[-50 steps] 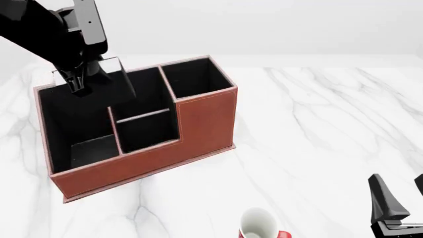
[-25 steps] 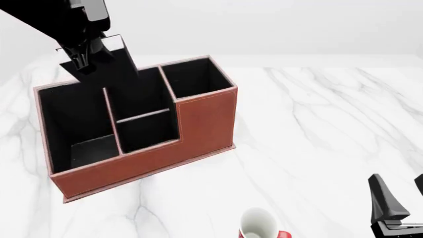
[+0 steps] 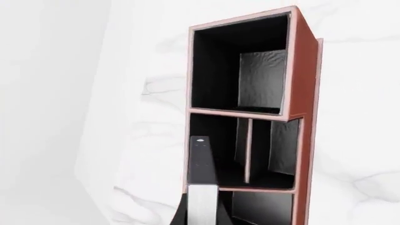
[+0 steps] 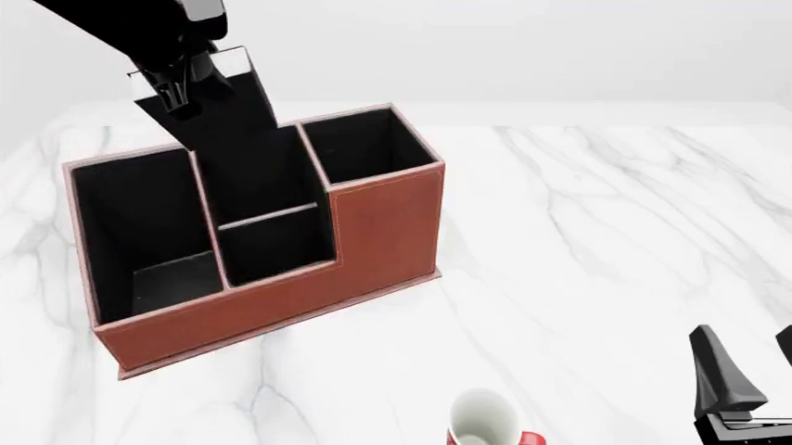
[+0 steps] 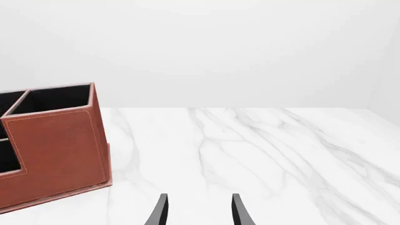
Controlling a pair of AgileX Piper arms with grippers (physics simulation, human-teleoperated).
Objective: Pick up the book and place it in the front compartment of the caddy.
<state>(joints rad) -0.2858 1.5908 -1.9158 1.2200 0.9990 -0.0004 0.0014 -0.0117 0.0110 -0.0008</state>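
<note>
My left gripper (image 4: 173, 85) is shut on the book (image 4: 233, 107), a thin black slab with a white strip at its top end. It holds the book upright and tilted above the back of the reddish-brown caddy (image 4: 371, 232). The book's lower end blends into the caddy's black lining, so I cannot tell where it ends. In the left wrist view the book (image 3: 201, 164) shows edge-on, pointing at the caddy's (image 3: 305, 93) middle compartments. My right gripper (image 4: 743, 371) is open and empty near the front right, and it also shows in the right wrist view (image 5: 198, 211).
A white-and-red mug (image 4: 487, 422) stands on the marble table (image 4: 594, 232) at the front edge, left of my right gripper. The caddy's (image 5: 59, 145) right end shows in the right wrist view.
My left gripper has risen and moved to the right with the book, lifting it higher above the caddy, over its back edge. The right arm has not moved.
</note>
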